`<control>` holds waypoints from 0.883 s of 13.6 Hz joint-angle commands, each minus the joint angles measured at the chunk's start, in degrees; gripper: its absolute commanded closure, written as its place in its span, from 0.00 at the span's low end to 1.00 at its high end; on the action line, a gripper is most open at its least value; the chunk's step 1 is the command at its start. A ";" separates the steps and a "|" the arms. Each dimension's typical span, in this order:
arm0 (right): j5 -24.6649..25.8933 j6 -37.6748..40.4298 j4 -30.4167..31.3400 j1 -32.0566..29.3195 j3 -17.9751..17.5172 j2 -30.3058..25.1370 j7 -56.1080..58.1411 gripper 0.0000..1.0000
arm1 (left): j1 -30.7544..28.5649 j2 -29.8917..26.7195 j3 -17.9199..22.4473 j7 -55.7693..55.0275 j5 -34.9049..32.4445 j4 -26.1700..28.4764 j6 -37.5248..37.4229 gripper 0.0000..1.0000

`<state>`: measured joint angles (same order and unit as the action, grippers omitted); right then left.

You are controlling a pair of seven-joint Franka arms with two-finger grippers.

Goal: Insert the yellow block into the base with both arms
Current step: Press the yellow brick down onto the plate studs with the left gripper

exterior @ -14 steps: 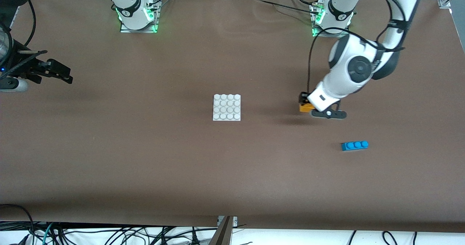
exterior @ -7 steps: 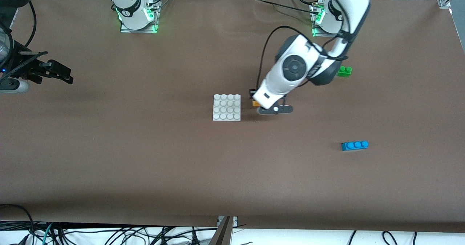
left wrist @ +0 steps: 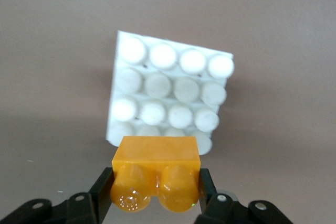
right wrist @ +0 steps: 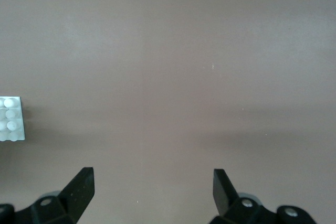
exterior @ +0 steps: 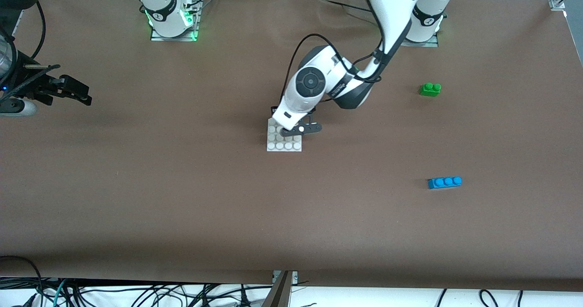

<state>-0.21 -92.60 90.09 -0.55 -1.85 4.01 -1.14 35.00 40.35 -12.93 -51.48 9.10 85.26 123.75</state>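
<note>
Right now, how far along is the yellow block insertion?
Done: the left gripper has picked up the small orange-yellow two-stud plastic brick; its fingers clamp the sides. In hand: it holds the brick over the flat white square studded base plate, not yet seated on the studs. Left: press it in and release. The right gripper waits open over bare table at the right arm's end.

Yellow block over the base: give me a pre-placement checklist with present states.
1. Left gripper shut on the yellow block: ok.
2. Block held over the base: ok.
3. Block squared with the base's stud rows: cannot tell; the base looks slightly skewed in the left wrist view.
4. Block seated on the studs: not ok, still above them.
5. Right gripper open, waiting over bare table at the right arm's end, not steadying the base: not ok.
</note>
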 commanded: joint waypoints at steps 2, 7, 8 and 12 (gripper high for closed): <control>-0.32 0.49 0.18 -0.33 -0.17 -0.49 -0.09 0.00 | 2.00 3.16 2.29 -0.64 1.19 -5.02 -1.59 1.00; -0.32 0.58 0.18 -0.33 -0.17 -0.41 0.00 0.00 | 2.88 5.09 2.82 -0.11 0.66 -5.54 -0.18 1.00; -0.32 0.58 0.18 -0.33 -0.17 -0.49 -0.09 0.00 | 2.97 5.35 2.82 -0.11 0.66 -5.89 -0.18 1.00; -0.32 0.58 0.18 -0.33 -0.17 -0.41 0.00 0.00 | 3.14 5.97 2.82 -0.02 -0.39 -5.99 -0.18 1.00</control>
<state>-0.21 -92.60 90.09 -0.55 -1.85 4.01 -1.14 37.07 45.01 -11.20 -51.93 9.09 81.35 123.94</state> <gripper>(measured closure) 0.000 0.322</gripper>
